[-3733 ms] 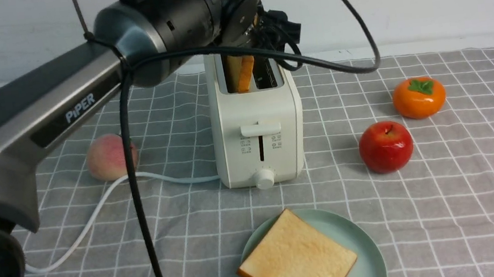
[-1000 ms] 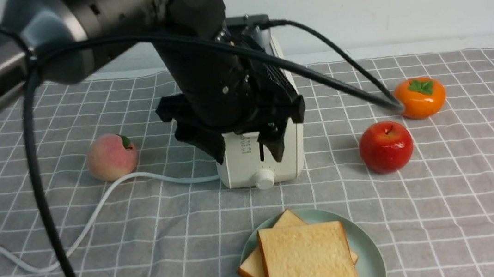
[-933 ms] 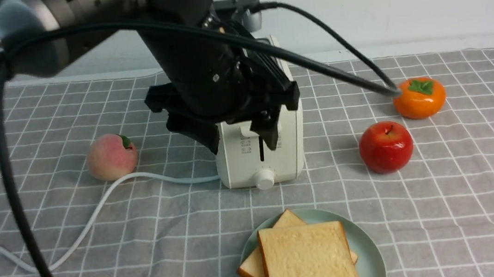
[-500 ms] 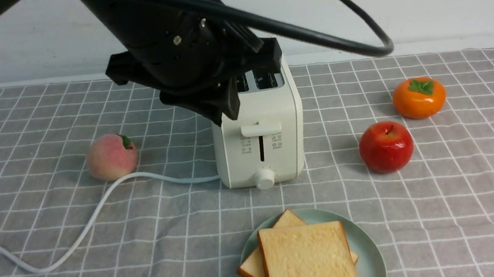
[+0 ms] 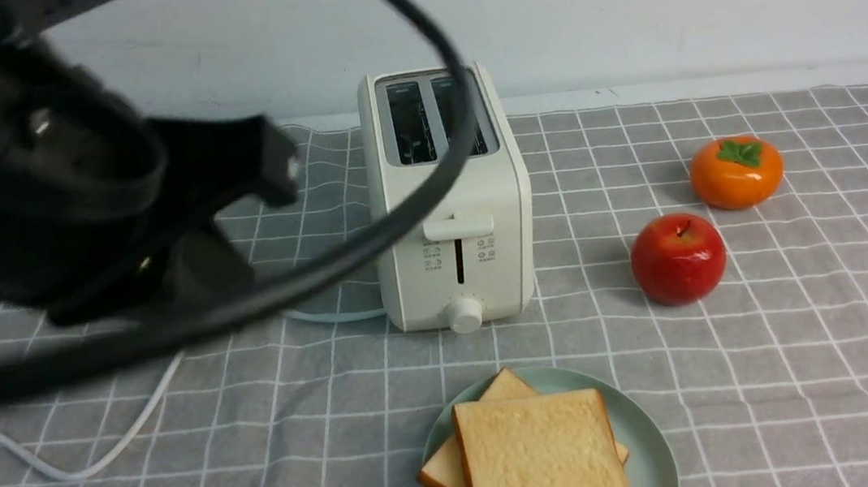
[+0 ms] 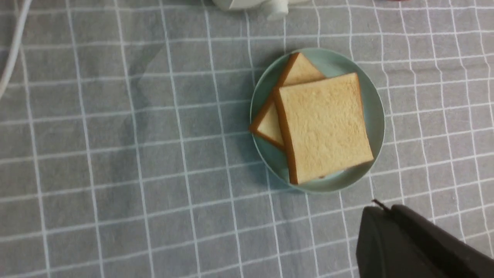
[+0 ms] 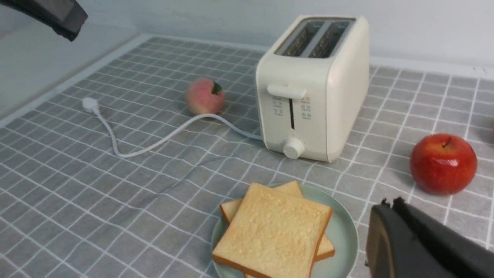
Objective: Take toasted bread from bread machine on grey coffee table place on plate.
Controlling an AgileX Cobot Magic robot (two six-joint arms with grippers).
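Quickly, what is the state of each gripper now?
Left gripper: closed, holding nothing.
Right gripper: closed, holding nothing.

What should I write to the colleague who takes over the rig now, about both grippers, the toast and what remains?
Left gripper: shut, nothing held, above the table's left side.
Right gripper: shut, nothing held.
Things: two square golden toast slices lie stacked, turned against each other, on the round pale-green plate, in front of the cream-white two-slot toaster. Both slots look empty.
Done: both slices are out and on the plate.
Left: nothing more to move, it seems; probably only bring the arms to rest.
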